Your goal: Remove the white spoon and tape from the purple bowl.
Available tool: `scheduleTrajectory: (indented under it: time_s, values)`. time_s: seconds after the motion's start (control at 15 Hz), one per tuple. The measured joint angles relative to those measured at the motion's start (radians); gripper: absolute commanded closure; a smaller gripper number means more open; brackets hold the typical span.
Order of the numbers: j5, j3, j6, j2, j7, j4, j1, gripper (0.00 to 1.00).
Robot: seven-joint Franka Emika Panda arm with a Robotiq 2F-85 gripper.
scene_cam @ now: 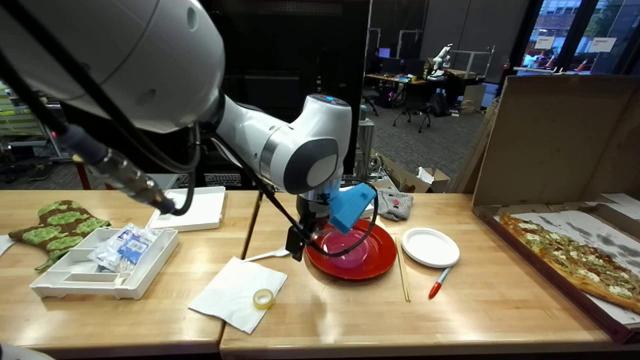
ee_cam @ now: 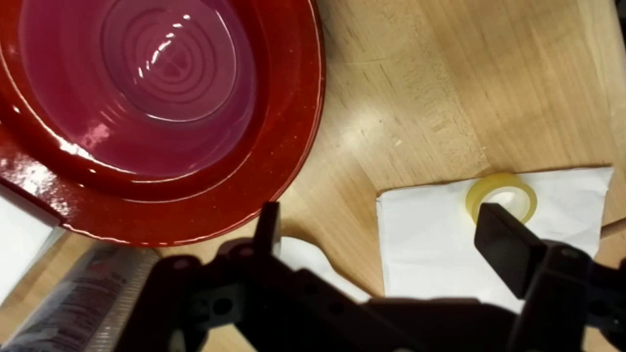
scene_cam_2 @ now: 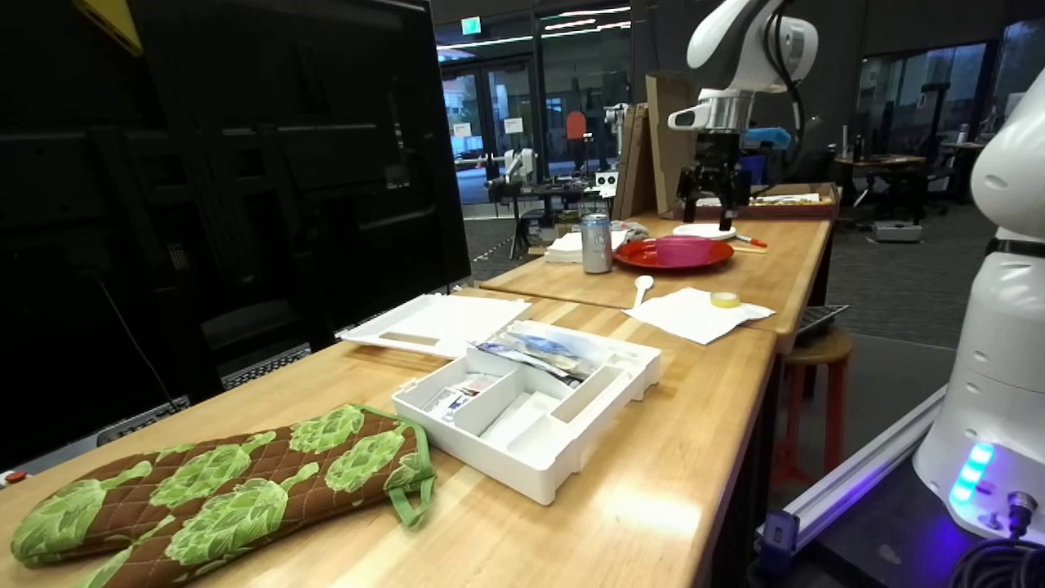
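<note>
The purple bowl (scene_cam: 356, 244) is a translucent pink-purple bowl on a larger red plate (scene_cam: 386, 256). In the wrist view, the bowl (ee_cam: 146, 142) shows nothing inside. The white spoon (scene_cam: 272, 254) lies on the table beside the red plate, handle toward a white napkin (scene_cam: 230, 295); the spoon (scene_cam_2: 643, 284) shows whole in this exterior view. The yellowish tape (scene_cam: 263, 305) lies on the napkin; it also shows in the wrist view (ee_cam: 475, 193). My gripper (scene_cam_2: 707, 219) is open and empty above the plate's edge. In the wrist view, my gripper (ee_cam: 381, 208) partly hides the spoon (ee_cam: 308, 259).
A can (scene_cam_2: 597, 245) and stacked napkins (scene_cam_2: 563, 247) stand close to the red plate. Chopsticks (scene_cam: 402, 272), a white plate (scene_cam: 430, 247) and a red-tipped marker (scene_cam: 439, 284) lie beyond it. A pizza box (scene_cam: 565, 145), white organizer box (scene_cam: 105, 287) and oven mitt (scene_cam_2: 237, 486) are farther off.
</note>
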Motion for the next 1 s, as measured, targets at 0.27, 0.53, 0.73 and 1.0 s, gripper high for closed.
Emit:
scheduleTrajectory:
  time_s: [0.27,0.53,0.73,1.0]
  values:
    - [0.146,-0.026,-0.019,0.072,0.005,0.077,-0.012,0.0]
    - [0.26,-0.029,-0.018,0.145,0.03,0.155,-0.034,0.0]
    - [0.32,-0.028,-0.019,0.192,0.047,0.206,-0.048,0.0]
    - [0.358,-0.025,-0.032,0.242,0.069,0.262,-0.072,0.0]
